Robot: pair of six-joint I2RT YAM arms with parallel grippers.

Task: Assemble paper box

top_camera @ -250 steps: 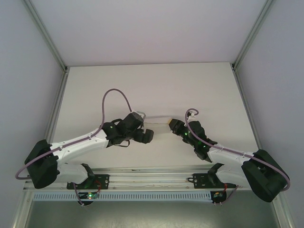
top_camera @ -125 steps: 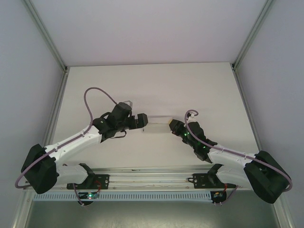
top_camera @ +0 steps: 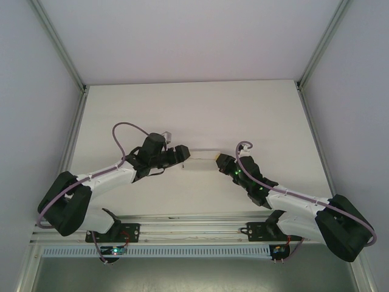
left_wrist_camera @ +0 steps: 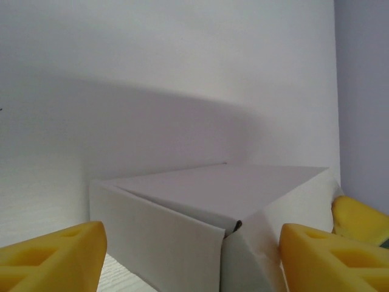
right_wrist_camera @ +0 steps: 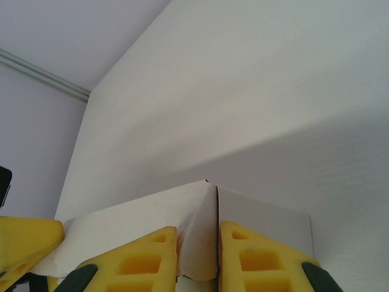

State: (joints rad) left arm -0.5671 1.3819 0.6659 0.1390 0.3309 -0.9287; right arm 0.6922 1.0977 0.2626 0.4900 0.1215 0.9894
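Note:
The paper box (top_camera: 201, 160) is a small white card box lying mid-table between my two grippers. My right gripper (top_camera: 218, 160) is shut on a card panel at the box's right end; in the right wrist view the yellow pads (right_wrist_camera: 143, 258) pinch that white panel (right_wrist_camera: 203, 225). My left gripper (top_camera: 183, 156) is at the box's left end, open. In the left wrist view its yellow fingers (left_wrist_camera: 55, 258) stand wide apart with the box (left_wrist_camera: 200, 213) between them, a corner seam gaping slightly.
The white table (top_camera: 194, 109) runs back to grey walls, with metal frame posts (top_camera: 315, 58) at the far corners. A purple cable (top_camera: 124, 131) loops above the left arm. The right gripper's yellow finger (left_wrist_camera: 360, 220) shows beyond the box.
The left arm has shifted its gripper a little at the box's left end and turned to face it. The right gripper has kept hold of the box.

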